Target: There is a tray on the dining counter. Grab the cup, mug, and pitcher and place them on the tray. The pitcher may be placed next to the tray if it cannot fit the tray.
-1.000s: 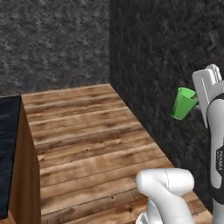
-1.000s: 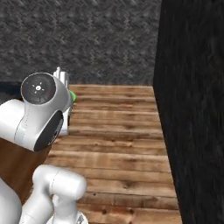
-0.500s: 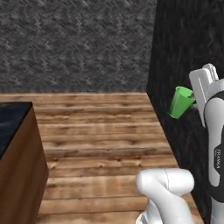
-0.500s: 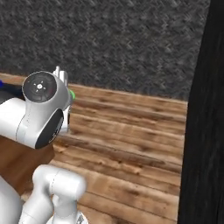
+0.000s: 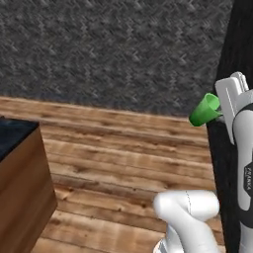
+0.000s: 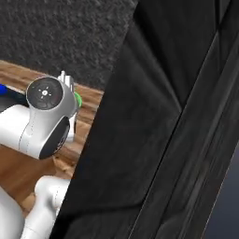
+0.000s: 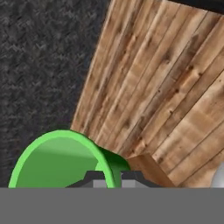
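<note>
The green cup (image 5: 204,110) hangs in the air, tipped on its side with its mouth facing up and to the right, held at the end of the white arm. My gripper (image 5: 218,115) is shut on its wall. In the hand view the cup's (image 7: 60,162) rim arcs at the lower left, and my gripper (image 7: 109,178) pinches it at the bottom edge. A sliver of the cup (image 6: 78,99) peeks past the arm's wrist joint. A corner of the dining counter (image 5: 14,134), black stone over a brown base, stands at the left. A blue scrap at the left edge may be the tray (image 6: 2,88).
Wooden plank floor (image 5: 123,158) runs to a dark grey textured wall (image 5: 113,49). A tall black panel (image 6: 177,130) stands very close on the right and takes up most of the right base view; its edge (image 5: 230,44) also shows at the right of the left base view.
Both base views have swung across the room, so the camera has moved; the black panel now looms much nearer on the right. The cup stays in my gripper.
</note>
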